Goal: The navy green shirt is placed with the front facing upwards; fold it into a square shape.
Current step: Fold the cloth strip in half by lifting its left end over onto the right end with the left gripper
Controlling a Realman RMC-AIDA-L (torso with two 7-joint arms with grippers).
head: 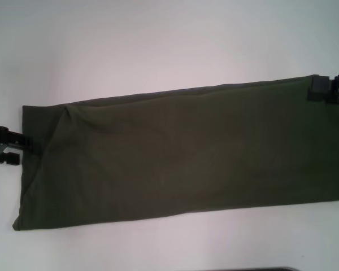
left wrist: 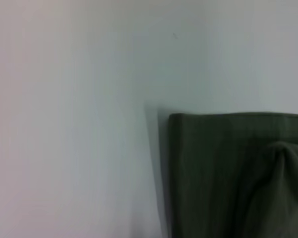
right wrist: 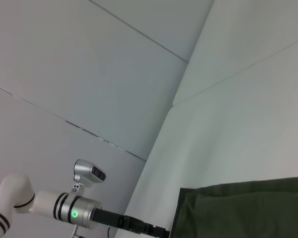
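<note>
The navy green shirt (head: 181,152) lies flat on the white table (head: 158,45) as a long, dark olive band running from left to right, its right end a little farther away. No lettering or label shows on it. My left gripper (head: 11,145) sits at the middle of the shirt's left edge, touching or just beside the cloth. My right gripper (head: 327,89) is at the shirt's far right corner and overlaps it. The left wrist view shows a corner of the shirt (left wrist: 228,173) with a raised fold. The right wrist view shows the shirt's end (right wrist: 248,208) and the left arm (right wrist: 64,210) beyond it.
Bare white tabletop surrounds the shirt on the far side and along the near edge. A dark object (head: 248,269) shows at the bottom edge of the head view. Grey wall panels (right wrist: 89,74) stand behind the table.
</note>
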